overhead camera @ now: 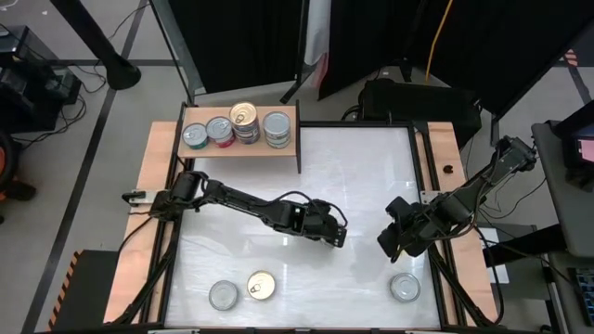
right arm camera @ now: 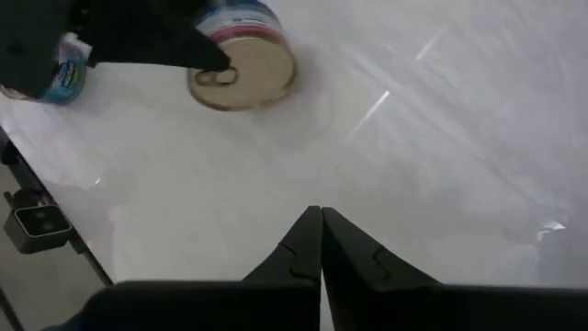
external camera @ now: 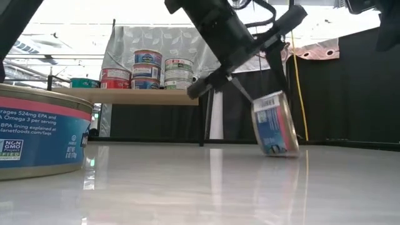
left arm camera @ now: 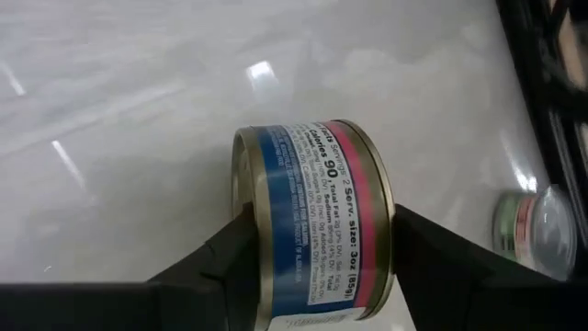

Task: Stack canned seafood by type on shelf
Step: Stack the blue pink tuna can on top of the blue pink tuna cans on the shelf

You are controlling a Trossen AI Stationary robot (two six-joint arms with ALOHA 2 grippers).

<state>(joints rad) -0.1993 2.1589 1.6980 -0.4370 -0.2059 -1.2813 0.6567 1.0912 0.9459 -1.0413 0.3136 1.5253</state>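
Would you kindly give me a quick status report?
Left pincer clamps tilted blue-pink can. Right pincer shut, empty, above table's right side. Shelf approach unobstructed.

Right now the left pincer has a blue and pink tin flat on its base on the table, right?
Not flat. The left pincer clamps the blue and pink tin tipped up on its edge, lid facing sideways, as the low view shows. It is on the table, as you said.
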